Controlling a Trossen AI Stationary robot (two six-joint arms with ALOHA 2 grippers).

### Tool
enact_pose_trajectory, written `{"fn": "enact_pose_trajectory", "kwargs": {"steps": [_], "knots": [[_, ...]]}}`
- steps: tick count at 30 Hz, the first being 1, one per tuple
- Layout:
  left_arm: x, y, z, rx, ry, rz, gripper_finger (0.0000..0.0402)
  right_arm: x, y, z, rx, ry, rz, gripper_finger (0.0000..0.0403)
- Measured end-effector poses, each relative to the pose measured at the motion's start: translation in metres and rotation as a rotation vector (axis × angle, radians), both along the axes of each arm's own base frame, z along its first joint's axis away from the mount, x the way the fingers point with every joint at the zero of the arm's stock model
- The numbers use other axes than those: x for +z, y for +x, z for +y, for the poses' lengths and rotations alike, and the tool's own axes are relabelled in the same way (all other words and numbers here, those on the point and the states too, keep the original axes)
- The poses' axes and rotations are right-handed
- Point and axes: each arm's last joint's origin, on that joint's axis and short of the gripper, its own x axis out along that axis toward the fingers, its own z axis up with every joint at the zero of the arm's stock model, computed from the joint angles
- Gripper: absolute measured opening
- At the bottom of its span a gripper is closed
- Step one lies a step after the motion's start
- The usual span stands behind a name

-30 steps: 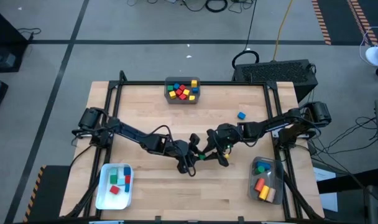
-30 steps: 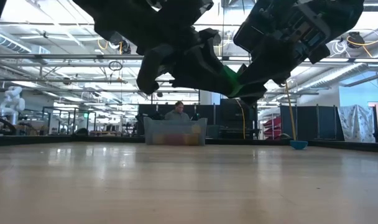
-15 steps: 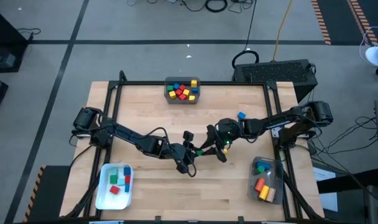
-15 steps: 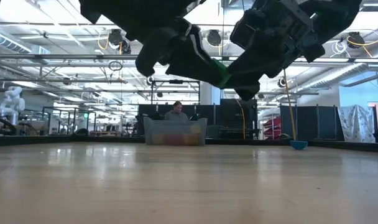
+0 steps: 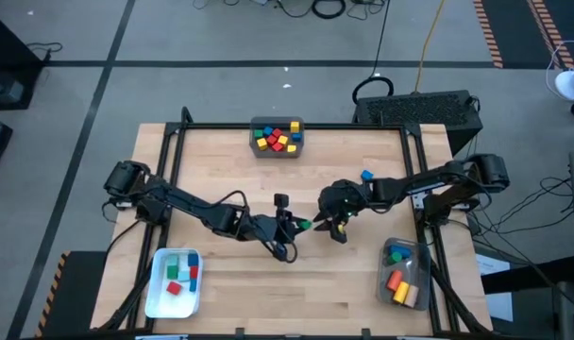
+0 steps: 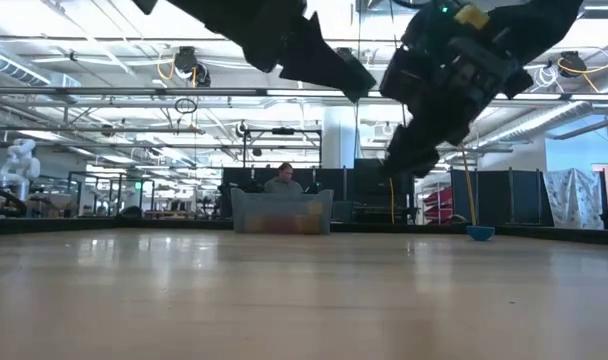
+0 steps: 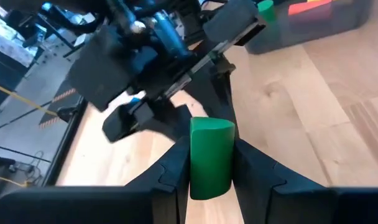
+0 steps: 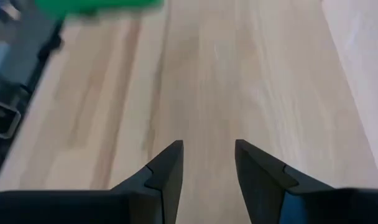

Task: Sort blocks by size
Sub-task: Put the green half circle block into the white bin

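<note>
pale wooden table (image 5: pixel 221 161), open workshop hall beyond

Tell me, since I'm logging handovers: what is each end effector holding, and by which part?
Left end effector pinches the green cylinder by its curved side. Right end effector is open, holding nothing.

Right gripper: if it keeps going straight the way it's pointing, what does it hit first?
Probably bare tabletop. The right gripper is open and empty, with only wood straight past its fingers. The green cylinder held by the left gripper sits off to one side of that line, though depth is unclear.
</note>
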Motion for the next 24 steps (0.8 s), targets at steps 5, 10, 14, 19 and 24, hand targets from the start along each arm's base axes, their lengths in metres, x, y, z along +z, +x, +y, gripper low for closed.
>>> {"fn": "enact_pose_trajectory", "kwargs": {"steps": [5, 10, 14, 19, 24], "knots": [[0.007, -0.007, -0.001, 0.003, -0.007, 0.007, 0.0098, -0.004, -0.007, -0.002, -0.075, -0.033, 0.089, 0.0129], [0.012, -0.018, -0.004, 0.057, -0.093, 0.054, 0.0098, -0.006, -0.013, -0.004, -0.149, -0.061, 0.16, 0.0129], [0.012, -0.03, -0.004, 0.124, -0.164, 0.121, 0.0098, -0.004, -0.017, -0.006, -0.198, -0.087, 0.187, 0.013], [0.007, -0.047, -0.011, 0.165, -0.213, 0.247, 0.0098, 0.0, -0.025, -0.008, -0.264, -0.103, 0.225, 0.013], [0.008, -0.075, -0.02, 0.228, -0.33, 0.407, 0.0098, 0.005, -0.039, -0.012, -0.389, -0.178, 0.298, 0.013]]}}
